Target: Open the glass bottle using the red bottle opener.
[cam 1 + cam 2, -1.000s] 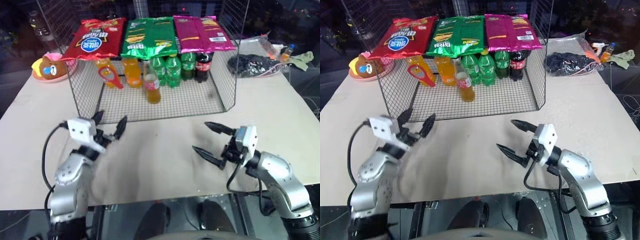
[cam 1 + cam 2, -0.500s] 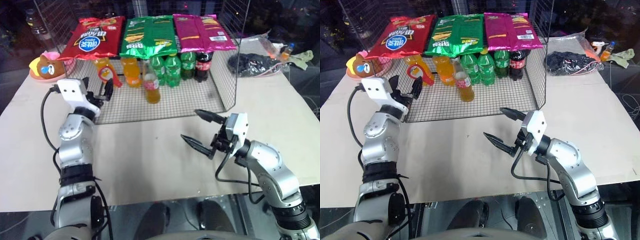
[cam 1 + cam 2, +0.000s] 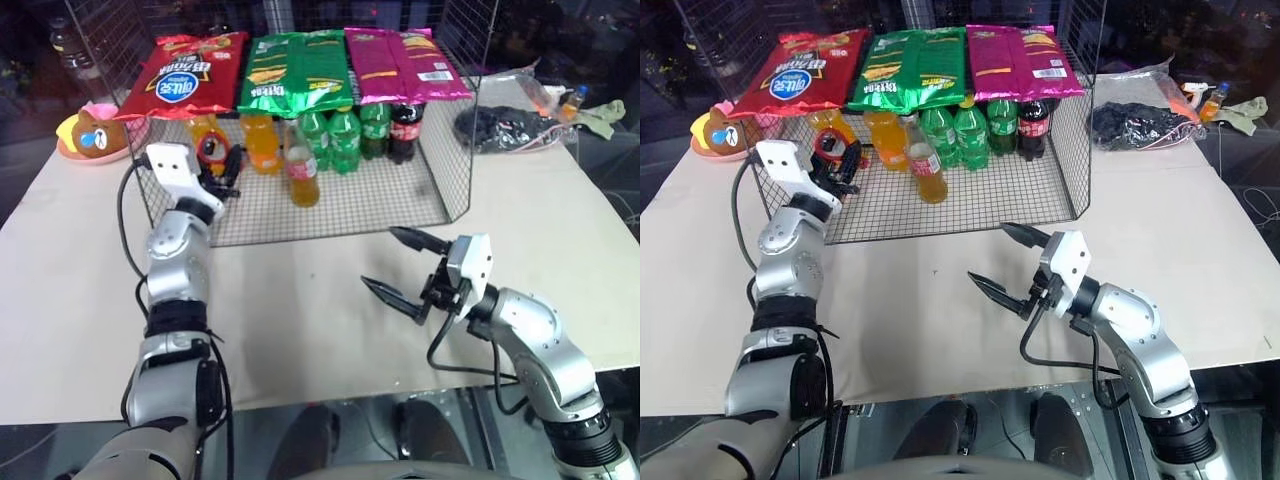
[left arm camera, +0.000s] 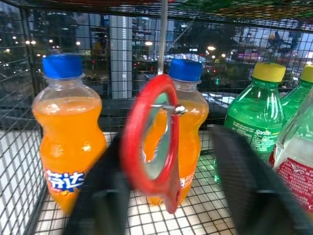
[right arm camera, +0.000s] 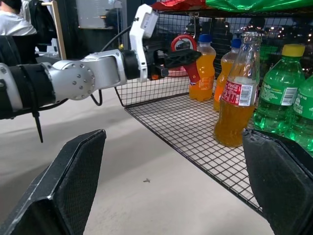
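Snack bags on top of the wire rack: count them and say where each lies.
3, side by side along the rack's top: the red bag at the robot's left, the green bag in the middle, the magenta bag at the right. More could lie hidden behind.

Three snack bags point(image 3: 300, 72) are counted on the wire rack's top edge: one red, one green, one magenta. Inside, two plastic orange-drink bottles point(image 4: 71, 132), three green soda bottles point(image 3: 346, 141), one cola bottle point(image 3: 405, 130), one glass bottle point(image 3: 303, 170) and one red bottle opener point(image 4: 151, 142) are counted.
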You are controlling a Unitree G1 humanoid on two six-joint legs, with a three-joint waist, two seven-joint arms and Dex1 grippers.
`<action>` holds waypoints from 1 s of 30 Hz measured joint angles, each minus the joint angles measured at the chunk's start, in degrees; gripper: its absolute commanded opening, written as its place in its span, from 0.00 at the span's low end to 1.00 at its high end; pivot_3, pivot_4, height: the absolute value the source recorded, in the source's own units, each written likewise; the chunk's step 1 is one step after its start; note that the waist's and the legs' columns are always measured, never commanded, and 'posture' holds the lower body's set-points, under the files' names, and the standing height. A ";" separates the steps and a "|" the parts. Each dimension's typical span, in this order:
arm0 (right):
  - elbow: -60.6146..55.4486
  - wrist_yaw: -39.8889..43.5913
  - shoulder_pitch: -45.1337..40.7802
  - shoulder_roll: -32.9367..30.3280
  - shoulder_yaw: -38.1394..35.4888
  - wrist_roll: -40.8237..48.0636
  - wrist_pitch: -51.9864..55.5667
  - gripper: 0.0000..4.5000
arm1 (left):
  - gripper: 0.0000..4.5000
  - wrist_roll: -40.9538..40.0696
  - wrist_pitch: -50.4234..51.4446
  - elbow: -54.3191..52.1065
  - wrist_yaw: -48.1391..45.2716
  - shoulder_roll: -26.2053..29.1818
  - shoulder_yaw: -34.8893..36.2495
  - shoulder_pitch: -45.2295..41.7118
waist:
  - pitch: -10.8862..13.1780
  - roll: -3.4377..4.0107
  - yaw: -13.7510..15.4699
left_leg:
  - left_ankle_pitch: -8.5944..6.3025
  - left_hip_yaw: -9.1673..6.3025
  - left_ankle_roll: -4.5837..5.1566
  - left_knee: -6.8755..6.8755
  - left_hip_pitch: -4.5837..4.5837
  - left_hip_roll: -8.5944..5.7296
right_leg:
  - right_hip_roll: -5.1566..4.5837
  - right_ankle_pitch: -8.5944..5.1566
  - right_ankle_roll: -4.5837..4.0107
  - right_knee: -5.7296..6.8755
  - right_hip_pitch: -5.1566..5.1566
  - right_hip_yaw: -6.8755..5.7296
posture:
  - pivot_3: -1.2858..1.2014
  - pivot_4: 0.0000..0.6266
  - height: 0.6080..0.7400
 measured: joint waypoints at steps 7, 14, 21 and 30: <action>0.02 0.17 -0.15 0.04 0.35 -0.01 0.10 1.00 | 0.02 -4.04 3.56 -5.67 0.47 0.01 2.15 3.19 | 0.00 -0.01 -0.03 | 0.00 -0.02 0.00 0.04 -0.01 0.01 | 0.00 0.00 0.00 0.03 0.00 -0.01 | 0.52 0.24 1.00; 0.51 0.44 -1.13 0.04 0.51 0.02 0.20 1.00 | 0.02 -13.40 12.78 -15.79 -2.14 -0.31 3.14 5.61 | 0.01 -0.01 0.11 | 0.00 -0.05 0.00 0.10 -0.05 0.03 | -0.01 0.00 0.00 0.04 0.01 -0.04 | 0.52 0.24 1.00; 0.65 0.87 -1.64 -0.40 1.05 0.02 0.81 1.00 | 0.02 -20.16 21.31 -20.69 -3.70 -0.87 4.01 7.69 | 0.01 -0.02 0.08 | 0.00 -0.06 0.00 0.13 -0.04 0.03 | 0.00 0.00 0.00 0.06 0.01 -0.04 | 0.52 0.24 1.00; 0.02 -4.13 -3.13 0.56 1.17 2.35 11.76 1.00 | 0.02 -31.84 40.22 -32.41 -12.74 -0.35 -2.98 14.82 | 0.01 -0.01 0.02 | 0.00 -0.07 0.00 0.14 -0.05 0.03 | 0.00 0.00 0.00 0.08 0.02 -0.03 | 0.52 0.24 1.00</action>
